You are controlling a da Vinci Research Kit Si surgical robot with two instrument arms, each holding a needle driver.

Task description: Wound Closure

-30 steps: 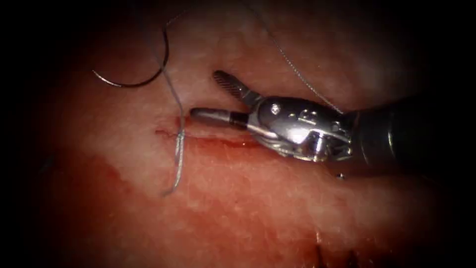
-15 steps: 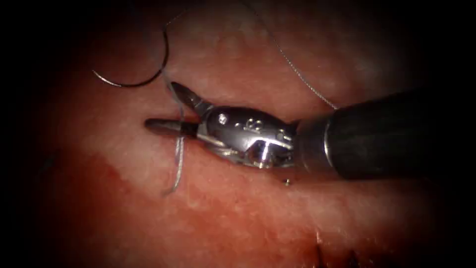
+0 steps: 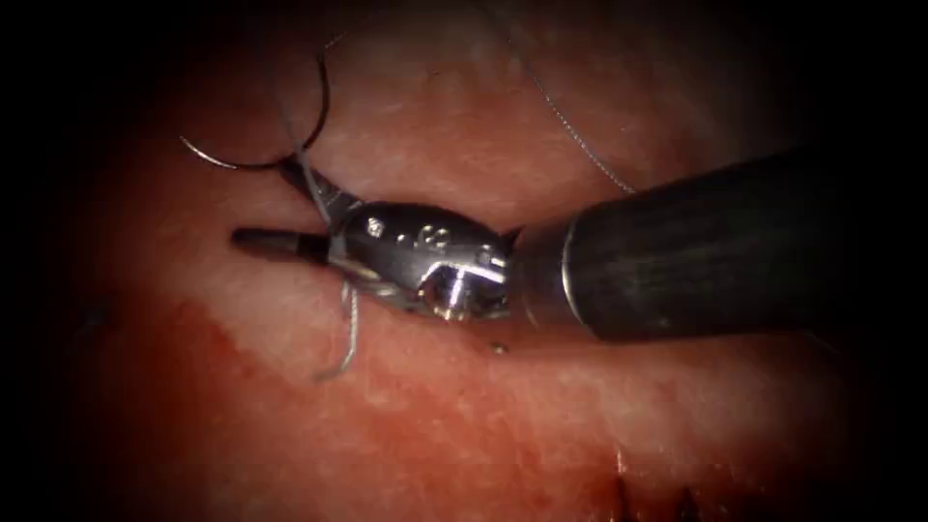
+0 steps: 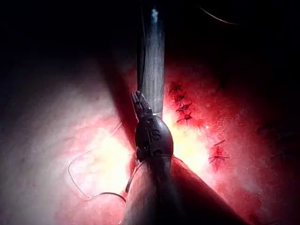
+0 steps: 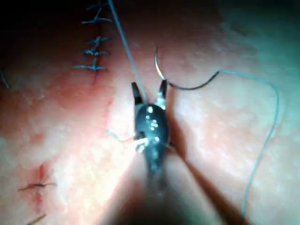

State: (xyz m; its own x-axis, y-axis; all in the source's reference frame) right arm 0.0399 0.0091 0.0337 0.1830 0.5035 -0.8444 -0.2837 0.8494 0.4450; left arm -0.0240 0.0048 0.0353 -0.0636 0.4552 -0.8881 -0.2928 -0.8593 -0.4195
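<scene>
Leftward across the tissue (image 3: 464, 425) the right arm's tool (image 3: 275, 208) has advanced since the earlier frames. Its parted jaws now straddle the thread (image 3: 311, 193) rising from the stitch at the cut (image 3: 319, 266), apparently grasping nothing yet. Free on the tissue above the cut lies the curved needle (image 3: 251, 162).

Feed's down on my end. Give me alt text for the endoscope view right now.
The right hand has its jaws open around the thread over the cut and holds nothing. The needle lies free on the tissue, up and left of the hand, not in it. A thread tail hangs below.
</scene>
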